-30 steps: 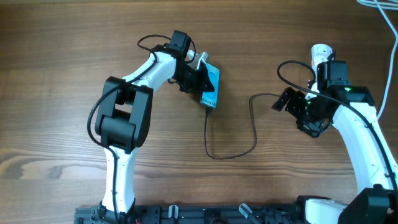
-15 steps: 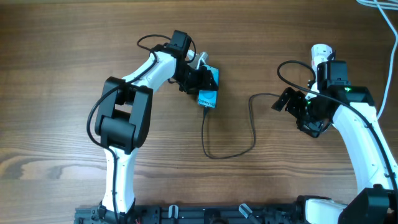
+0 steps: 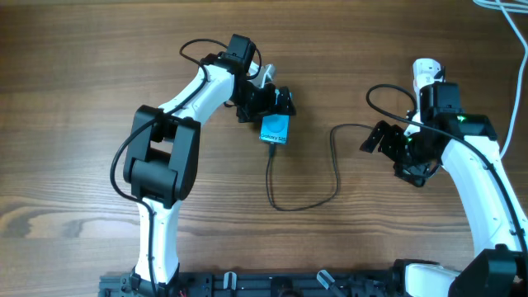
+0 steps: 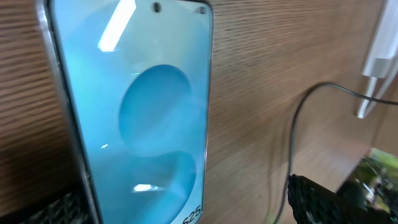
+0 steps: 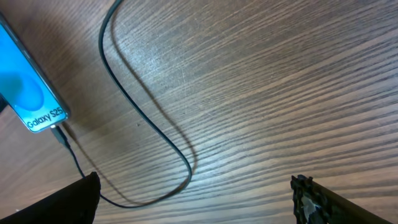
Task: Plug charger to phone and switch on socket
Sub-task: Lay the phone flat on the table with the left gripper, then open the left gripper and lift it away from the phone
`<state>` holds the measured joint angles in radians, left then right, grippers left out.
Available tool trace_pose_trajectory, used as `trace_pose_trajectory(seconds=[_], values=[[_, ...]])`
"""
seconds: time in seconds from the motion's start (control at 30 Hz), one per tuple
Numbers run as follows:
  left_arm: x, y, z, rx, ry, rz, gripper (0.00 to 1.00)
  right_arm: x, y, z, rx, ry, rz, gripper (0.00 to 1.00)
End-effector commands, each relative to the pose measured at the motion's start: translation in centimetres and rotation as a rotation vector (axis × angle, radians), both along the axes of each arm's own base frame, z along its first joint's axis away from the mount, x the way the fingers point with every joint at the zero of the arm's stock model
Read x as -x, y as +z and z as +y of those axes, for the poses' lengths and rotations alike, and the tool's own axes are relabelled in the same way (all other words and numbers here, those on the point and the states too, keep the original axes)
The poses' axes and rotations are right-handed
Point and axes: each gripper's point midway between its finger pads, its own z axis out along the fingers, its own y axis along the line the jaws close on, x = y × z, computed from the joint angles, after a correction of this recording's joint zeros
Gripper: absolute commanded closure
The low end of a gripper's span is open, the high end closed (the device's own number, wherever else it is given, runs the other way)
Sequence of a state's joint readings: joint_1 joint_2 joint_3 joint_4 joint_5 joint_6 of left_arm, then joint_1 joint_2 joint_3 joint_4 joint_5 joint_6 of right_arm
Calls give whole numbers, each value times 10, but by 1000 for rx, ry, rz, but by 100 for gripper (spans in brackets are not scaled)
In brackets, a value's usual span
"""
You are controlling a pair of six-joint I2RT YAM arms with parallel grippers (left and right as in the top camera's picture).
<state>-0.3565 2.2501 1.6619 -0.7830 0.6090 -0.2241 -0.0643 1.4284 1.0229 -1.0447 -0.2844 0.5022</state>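
Observation:
The phone (image 3: 275, 129) lies on the wood with its cyan screen up, and it fills the left of the left wrist view (image 4: 143, 112). My left gripper (image 3: 271, 105) is open at the phone's far end, its fingers standing wide on either side of it (image 4: 186, 211). The charger, a thin black cable (image 3: 334, 177), runs from the phone's near end in a loop toward the right arm. Its tip (image 5: 59, 132) meets the phone (image 5: 25, 93) by the "Galaxy S25" strip. My right gripper (image 3: 386, 142) is open over bare wood (image 5: 193, 205). The white socket (image 3: 424, 69) is partly hidden behind the right arm.
A thick white cord (image 3: 505, 21) crosses the table's top right corner. The charger's loop (image 5: 180, 155) lies on the wood between the two arms. The arm bases stand along the near edge.
The left gripper has gone from shut to open, letting go of the phone. The phone has slid slightly down and left. The right arm has barely moved.

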Motion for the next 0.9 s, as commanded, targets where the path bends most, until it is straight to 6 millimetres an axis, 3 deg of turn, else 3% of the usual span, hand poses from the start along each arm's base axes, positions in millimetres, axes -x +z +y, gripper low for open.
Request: trace_pose_trajectory(seconds=[0.0,0.2,0.37,0.43,0.6,0.7,0.8,0.87], values=[[6,-45,43,-254,59,38,0,2,1,2,-6,31,-5,0],[6,-48,66,-371,103,45,0,3,1,2,-6,63,-11,0],[-4,-22,80,-355,147,12,0,6,1,2,-4,80,-5,0],[-11,-1,87,-339,176,-27,0,6,1,2,-4,80,-5,0],[-33,87,121,-305,313,-210,0,2,10,2,2,90,-20,0],[-35,150,160,-352,446,-347,0,-11,35,-5,34,118,-72,0],[-32,189,190,-390,528,-440,0,-25,66,-27,100,67,-125,0],[-29,202,200,-390,556,-467,0,-34,83,-41,129,28,-165,0]])
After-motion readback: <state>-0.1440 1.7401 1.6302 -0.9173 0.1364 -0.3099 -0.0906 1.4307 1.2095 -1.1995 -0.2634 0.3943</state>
